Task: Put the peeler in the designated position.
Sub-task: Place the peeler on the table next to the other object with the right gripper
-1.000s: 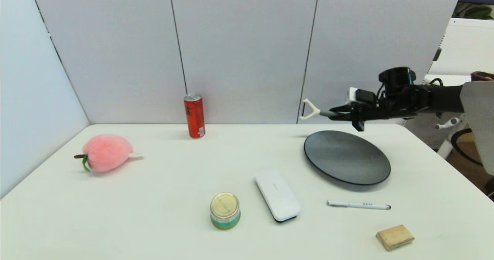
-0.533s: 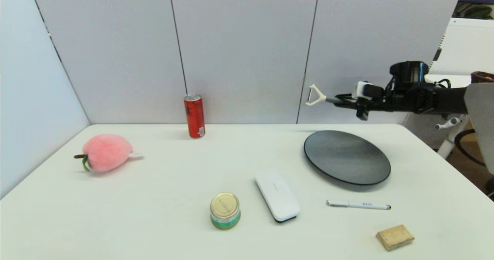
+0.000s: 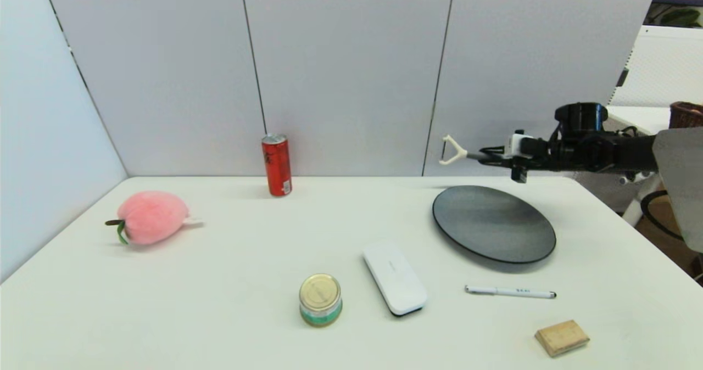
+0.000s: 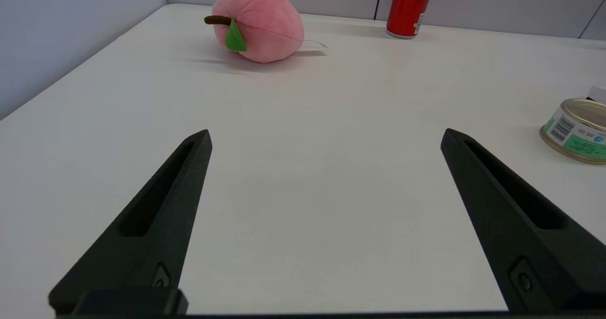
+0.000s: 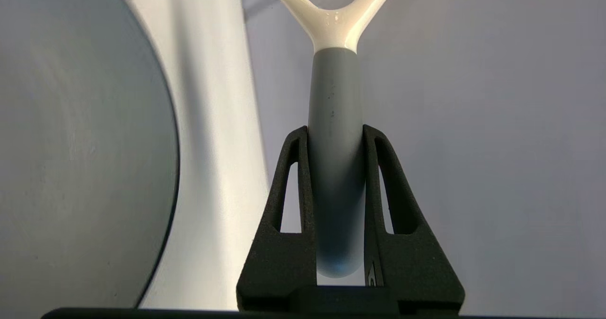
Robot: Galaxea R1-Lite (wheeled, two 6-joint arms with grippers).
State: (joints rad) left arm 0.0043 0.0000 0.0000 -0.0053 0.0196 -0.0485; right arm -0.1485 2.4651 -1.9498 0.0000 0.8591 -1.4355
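Above the black plate (image 3: 493, 224), right gripper (image 5: 335, 134) pinching peeler (image 5: 334, 120) handle, left gripper (image 4: 325, 137) spread, only wrist-visible.

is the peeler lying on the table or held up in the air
Held in the air. The right gripper clamps the peeler by its grey handle, above the far rim of the black plate.
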